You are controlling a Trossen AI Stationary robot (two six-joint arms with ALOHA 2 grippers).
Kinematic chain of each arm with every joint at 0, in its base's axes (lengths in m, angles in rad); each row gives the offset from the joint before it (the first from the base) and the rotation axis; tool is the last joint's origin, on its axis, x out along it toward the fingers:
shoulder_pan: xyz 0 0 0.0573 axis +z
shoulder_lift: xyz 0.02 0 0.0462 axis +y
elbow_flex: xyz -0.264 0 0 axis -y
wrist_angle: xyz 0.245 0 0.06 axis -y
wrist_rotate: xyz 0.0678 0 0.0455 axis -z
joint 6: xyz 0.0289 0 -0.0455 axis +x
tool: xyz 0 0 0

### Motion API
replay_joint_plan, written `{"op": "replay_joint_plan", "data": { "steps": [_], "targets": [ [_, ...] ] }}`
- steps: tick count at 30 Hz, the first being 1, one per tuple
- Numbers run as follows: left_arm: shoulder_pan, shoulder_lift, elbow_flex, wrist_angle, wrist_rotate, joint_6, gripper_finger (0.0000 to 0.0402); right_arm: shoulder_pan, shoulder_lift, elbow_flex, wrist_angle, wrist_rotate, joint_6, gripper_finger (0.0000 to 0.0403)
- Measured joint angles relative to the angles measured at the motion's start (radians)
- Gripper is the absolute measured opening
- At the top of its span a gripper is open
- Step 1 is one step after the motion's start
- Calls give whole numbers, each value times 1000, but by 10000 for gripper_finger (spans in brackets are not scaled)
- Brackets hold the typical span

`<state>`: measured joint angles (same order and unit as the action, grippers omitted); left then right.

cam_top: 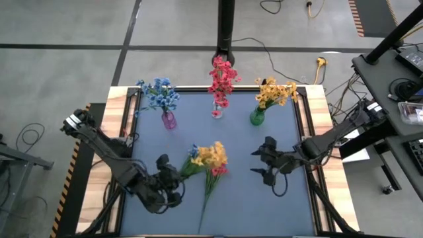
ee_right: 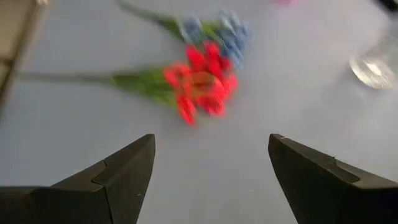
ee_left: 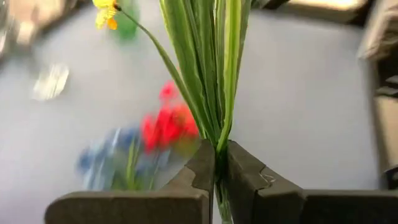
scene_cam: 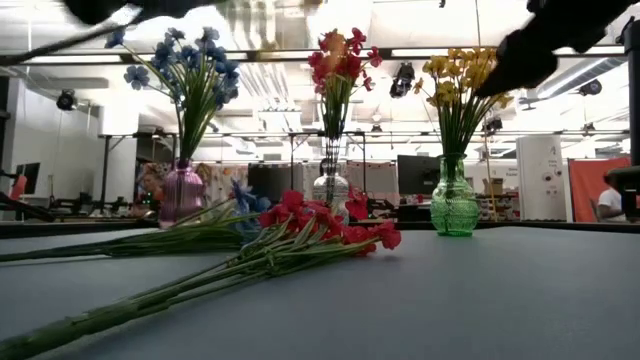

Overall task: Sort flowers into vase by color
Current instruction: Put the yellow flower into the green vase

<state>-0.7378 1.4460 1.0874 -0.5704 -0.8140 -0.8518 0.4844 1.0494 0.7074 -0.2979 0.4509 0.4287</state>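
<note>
- Fingers of my left gripper (ee_left: pixel 216 171) are clamped tight on a yellow sprig's (cam_top: pixel 213 156) green stem, low on the stalk so the blossoms stay clear for the green vase (cam_top: pixel 257 117).
- Red sprig (ee_right: pixel 199 81) and blue sprig (ee_right: pixel 217 31) lie at frame centre, unsorted.
- Left arm reaches in high from lower left, wrist well above the mat.
- Right gripper (ee_right: pixel 211 168) hovers centre-right, fingers wide apart, holding nothing.
</note>
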Motion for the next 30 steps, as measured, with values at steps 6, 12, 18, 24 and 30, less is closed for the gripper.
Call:
{"op": "replay_joint_plan", "data": {
  "steps": [6, 12, 18, 24, 30],
  "targets": [
    [75, 30, -43, 495, -11, 524, 4, 0, 67, -149, 612, 7, -207, 304],
    [141, 134, -101, 883, 11, 782, 4, 2, 190, -197, 1078, 6, -347, 304],
    [191, 242, -101, 1051, 38, 821, 4, 2, 329, -158, 1290, 5, -430, 304],
    [216, 299, -101, 1173, 38, 845, 4, 2, 429, -87, 1363, -5, -453, 302],
    [238, 339, -101, 1290, 38, 889, 6, 0, 480, -28, 1357, -3, -459, 258]
  ]
}}
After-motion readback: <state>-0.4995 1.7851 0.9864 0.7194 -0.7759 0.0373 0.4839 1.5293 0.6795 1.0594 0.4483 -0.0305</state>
